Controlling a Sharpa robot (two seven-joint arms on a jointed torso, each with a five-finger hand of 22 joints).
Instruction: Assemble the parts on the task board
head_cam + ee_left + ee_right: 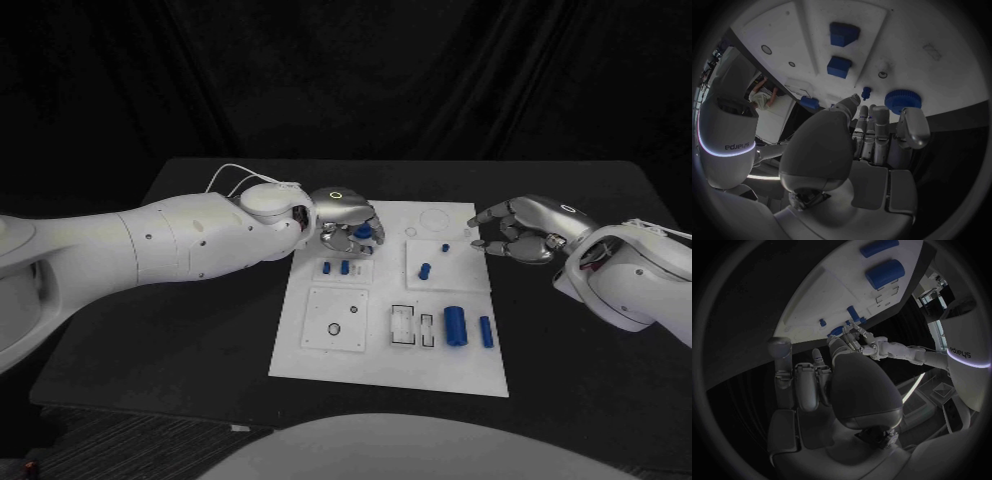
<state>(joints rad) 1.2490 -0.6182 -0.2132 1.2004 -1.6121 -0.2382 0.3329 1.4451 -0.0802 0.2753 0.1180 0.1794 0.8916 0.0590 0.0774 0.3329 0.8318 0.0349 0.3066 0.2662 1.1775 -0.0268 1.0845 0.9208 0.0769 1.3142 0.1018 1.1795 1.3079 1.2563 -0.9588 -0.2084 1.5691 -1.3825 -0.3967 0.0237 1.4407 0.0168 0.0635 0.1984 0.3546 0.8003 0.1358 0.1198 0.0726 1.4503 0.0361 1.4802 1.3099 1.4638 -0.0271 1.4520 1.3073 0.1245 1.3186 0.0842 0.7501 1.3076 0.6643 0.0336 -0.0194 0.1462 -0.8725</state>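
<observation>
Two white arms reach in over the black table (216,330) I am working at, one from each side. Between them lies the white task board (389,375), a long plate running away from me. My left hand (346,222) sits over the board's far left corner, fingers part open above a small blue part (365,232); I have not gripped it yet. In the left wrist view the fingers (870,135) point at a round blue ribbed cap (902,100) and a small blue peg (866,91) standing on the board. My right hand (522,230) hovers just off the board's far right edge with fingers curled inward and nothing in them.

On the board's near half, a large blue cylinder (456,325) lies beside a slimmer blue bar (486,331). Farther up sit two small blue blocks (336,268) near my left hand, and a short blue pin (426,268) toward the right.
</observation>
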